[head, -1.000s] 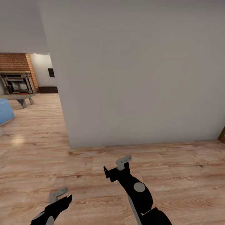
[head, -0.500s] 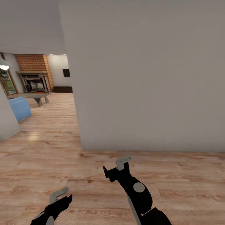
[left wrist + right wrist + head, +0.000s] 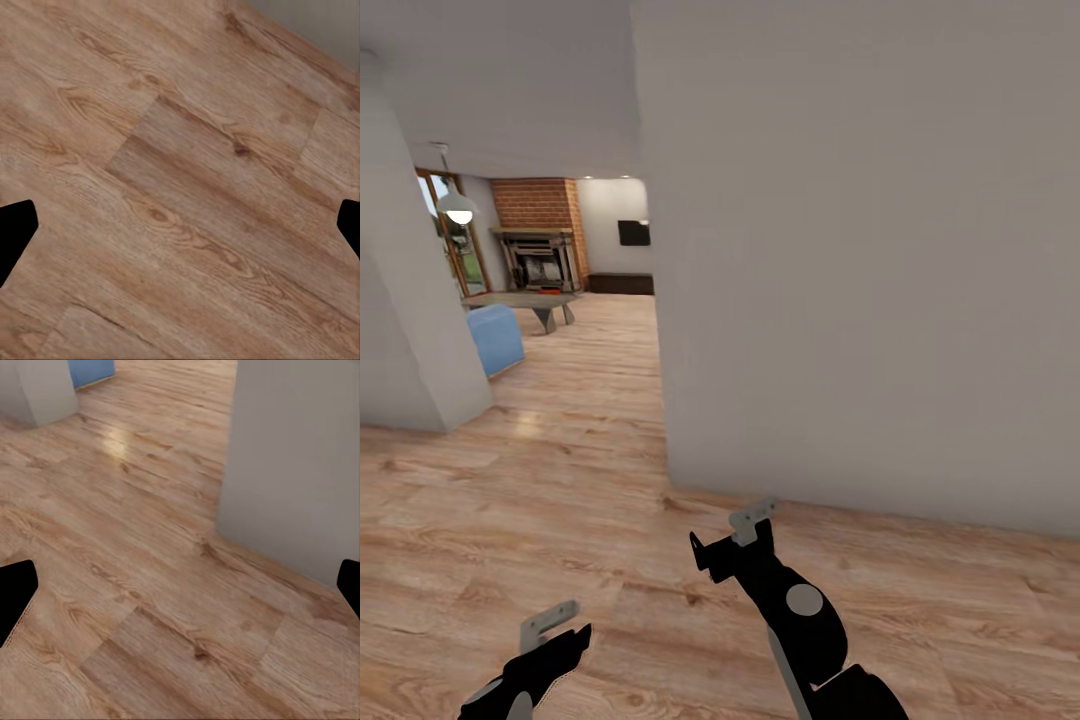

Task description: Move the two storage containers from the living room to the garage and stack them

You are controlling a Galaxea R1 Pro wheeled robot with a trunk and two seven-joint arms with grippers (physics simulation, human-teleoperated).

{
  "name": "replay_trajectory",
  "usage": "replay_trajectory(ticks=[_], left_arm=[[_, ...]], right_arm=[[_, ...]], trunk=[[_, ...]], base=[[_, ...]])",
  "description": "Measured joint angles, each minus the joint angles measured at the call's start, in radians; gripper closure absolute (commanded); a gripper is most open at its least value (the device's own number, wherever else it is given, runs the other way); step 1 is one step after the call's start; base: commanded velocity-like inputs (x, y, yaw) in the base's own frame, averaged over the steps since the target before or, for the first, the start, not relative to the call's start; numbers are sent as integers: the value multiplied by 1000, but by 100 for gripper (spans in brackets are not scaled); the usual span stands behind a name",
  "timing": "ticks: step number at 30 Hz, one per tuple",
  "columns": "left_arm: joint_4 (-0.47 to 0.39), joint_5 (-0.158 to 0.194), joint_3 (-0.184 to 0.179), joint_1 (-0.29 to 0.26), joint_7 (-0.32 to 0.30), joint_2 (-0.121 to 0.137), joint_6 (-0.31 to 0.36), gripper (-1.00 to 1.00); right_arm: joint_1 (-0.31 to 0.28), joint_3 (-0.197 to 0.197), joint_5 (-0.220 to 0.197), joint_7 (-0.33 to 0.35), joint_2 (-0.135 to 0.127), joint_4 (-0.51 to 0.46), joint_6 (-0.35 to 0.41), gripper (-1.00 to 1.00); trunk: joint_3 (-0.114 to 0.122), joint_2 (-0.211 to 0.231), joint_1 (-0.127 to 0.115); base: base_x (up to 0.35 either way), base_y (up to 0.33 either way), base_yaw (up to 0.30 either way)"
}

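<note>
Both jaws: my left gripper [image 3: 550, 622] and right gripper [image 3: 752, 520] stand apart and hold nothing; both hang low over the plank floor [image 3: 510, 520].
Wall corner: a white wall [image 3: 860, 260] ends in a corner just ahead of my right gripper.
Living room: beyond the opening, well off, I see the brick fireplace [image 3: 540, 205], a low table [image 3: 525, 300] and a blue sofa [image 3: 495, 338].
Containers: a small red speck on that table may be one; too small to tell.
Risk: cutting the turn tight could scrape my right arm or base on the corner; the left wall [image 3: 405, 330] narrows the gap.
</note>
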Motion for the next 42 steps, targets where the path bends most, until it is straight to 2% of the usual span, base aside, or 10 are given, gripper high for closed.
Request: replay_trajectory(ticks=[13,42], left_arm=[[12,-1,-2,0,0,-2,-1,-100],[17,-1,0,0,2,-2,-1,-100]], right_arm=[[0,0,0,-2,0,0,0,-100],[0,0,0,0,0,0,0,-100]], trunk=[[0,0,0],[0,0,0]], base=[[307,125,292],[336,21,292]])
